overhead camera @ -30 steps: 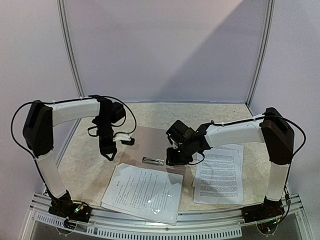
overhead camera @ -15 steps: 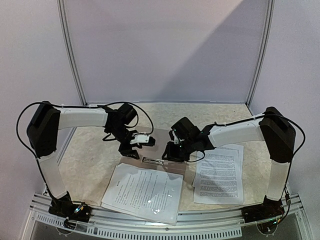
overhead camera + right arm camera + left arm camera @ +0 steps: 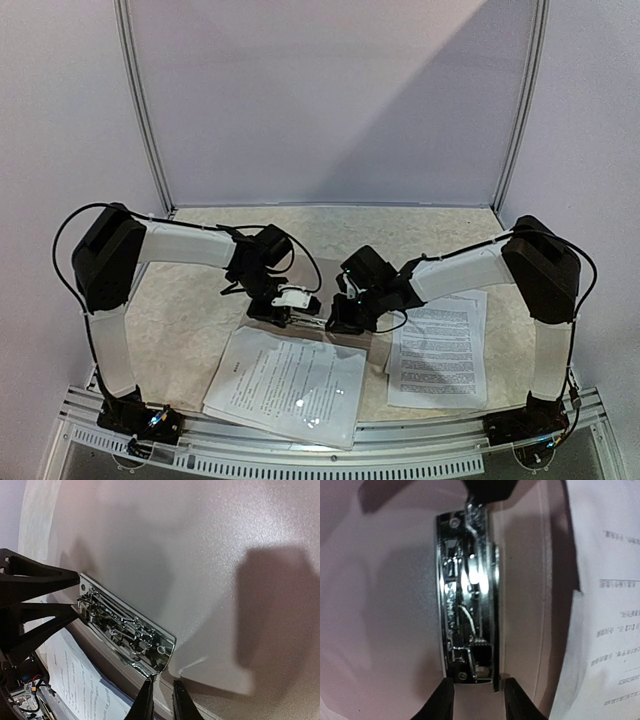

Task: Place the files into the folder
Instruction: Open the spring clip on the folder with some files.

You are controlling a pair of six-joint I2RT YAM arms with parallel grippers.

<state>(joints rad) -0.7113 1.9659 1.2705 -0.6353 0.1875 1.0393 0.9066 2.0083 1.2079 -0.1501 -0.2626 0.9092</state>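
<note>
1. Centrally, the folder (image 3: 210,555) lies flat on the table (image 3: 190,320). It is a smooth brownish-pink board with a faint sheen, and the table top is mottled beige, like stone.
2. A metal clip (image 3: 467,600) sits on the folder's face. It is a long, narrow chromed strip with small springs, rivets and a lever, and glare washes out its fine parts.
3. The left gripper (image 3: 477,697) has its two black fingers set apart, one at each side of one end of the clip. Only the tips enter the left wrist view, so I cannot tell whether they press on the metal.
4. The right gripper (image 3: 162,700) is at the clip's other end. Its slim dark fingers are drawn nearly together, with a thin slit between them, right at the clip's corner. Whether they nip any part of it cannot be told.
5. One stack of files (image 3: 288,385), thin white sheets with fine black print, lies askew by the table's near edge, close beside the clip. The print is too small to read.
6. The second stack (image 3: 440,350) lies on the table to the right of the folder, its far edge partly hidden under the right arm.
7. From above, the two grippers cover only the ends of the clip, and the arms hide part of the folder.
</note>
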